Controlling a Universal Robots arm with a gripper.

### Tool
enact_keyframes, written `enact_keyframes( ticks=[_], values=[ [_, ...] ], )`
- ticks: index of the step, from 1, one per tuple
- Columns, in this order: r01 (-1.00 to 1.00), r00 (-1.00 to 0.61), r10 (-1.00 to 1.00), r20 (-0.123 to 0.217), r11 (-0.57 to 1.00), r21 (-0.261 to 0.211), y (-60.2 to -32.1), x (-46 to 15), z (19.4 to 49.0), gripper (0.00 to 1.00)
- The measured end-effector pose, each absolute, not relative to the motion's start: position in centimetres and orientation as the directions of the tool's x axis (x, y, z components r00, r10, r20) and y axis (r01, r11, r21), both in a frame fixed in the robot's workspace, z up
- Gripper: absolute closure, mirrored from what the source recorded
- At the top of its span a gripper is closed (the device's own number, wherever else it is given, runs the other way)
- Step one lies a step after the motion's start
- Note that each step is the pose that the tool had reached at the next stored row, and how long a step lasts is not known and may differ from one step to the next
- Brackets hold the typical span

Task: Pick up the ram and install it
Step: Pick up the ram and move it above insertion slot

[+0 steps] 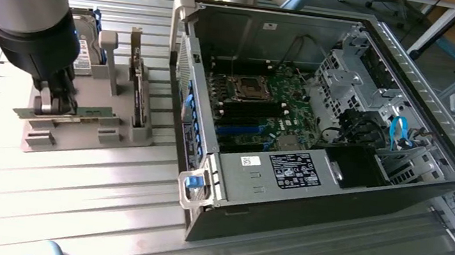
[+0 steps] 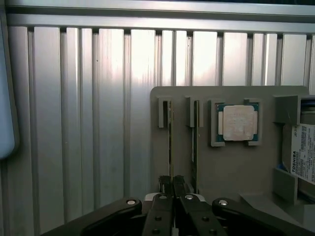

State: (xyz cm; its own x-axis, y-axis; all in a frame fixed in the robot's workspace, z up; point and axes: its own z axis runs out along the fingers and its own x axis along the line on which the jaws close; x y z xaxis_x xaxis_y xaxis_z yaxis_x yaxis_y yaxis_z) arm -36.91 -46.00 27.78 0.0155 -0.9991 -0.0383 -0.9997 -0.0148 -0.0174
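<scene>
Pinching the ram (image 2: 170, 142) between the narrow-set fingers (image 2: 166, 187) of the gripper (image 2: 172, 186), above the grey holder (image 2: 231, 167) (ram held on edge, out of its slot). Standing just beside it, a second stick (image 2: 197, 142); sitting farther along, processor (image 2: 238, 123) and hard drive (image 2: 304, 152). Lying beside the holder, toward the exterior view's right, an open computer case (image 1: 324, 113).

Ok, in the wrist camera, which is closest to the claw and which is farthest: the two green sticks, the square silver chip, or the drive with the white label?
1. First ram stick: its end sits between the tips of the claw.
2. Second ram stick: next slot over.
3. Processor chip: square pocket past both sticks.
4. Hard drive: outer edge of the holder.
</scene>
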Motion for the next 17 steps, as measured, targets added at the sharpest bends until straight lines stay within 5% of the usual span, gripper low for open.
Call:
enact_keyframes(
  ticks=[17],
  values=[
    [-1.000, 0.016, -0.999, -0.038, -0.015, -0.017, -46.0, -36.9, 29.0, 0.88]
  ],
)
